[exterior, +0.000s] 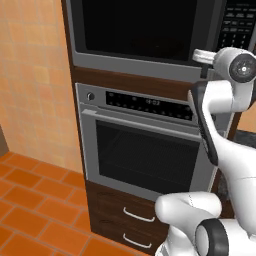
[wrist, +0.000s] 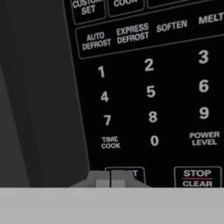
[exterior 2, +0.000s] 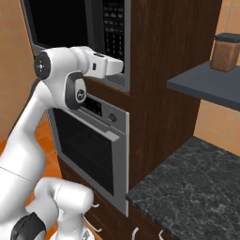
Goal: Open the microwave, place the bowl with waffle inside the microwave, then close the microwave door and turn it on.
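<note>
Up against the keypad panel (wrist: 148,92) on the right side of the microwave (exterior: 145,30), the gripper (wrist: 112,178) sits at the bottom row of keys. From the hand view its fingers (wrist: 103,178) look drawn together into one blunt point, with no gap showing between them, and they cover the key just left of the STOP/CLEAR button (wrist: 197,178). That covered key is partly hidden, so its label cannot be read in full; by its place it is likely the start key.

The microwave door (exterior: 140,27) lies flat in its frame, so it appears closed, and its black window shows nothing of what is inside. Whether the bowl with the waffle is in the cavity cannot be told from here.

Judging by this, the task is at its last step, turning the microwave on. The relation that matters is simple: the key lies straight ahead of the fingers along the hand's own axis, touching or very nearly so. A short push forward is what the move calls for. The risk is a sideways slip to the right, onto STOP/CLEAR.

Below the microwave stands the oven (exterior: 145,150), door closed.
</note>
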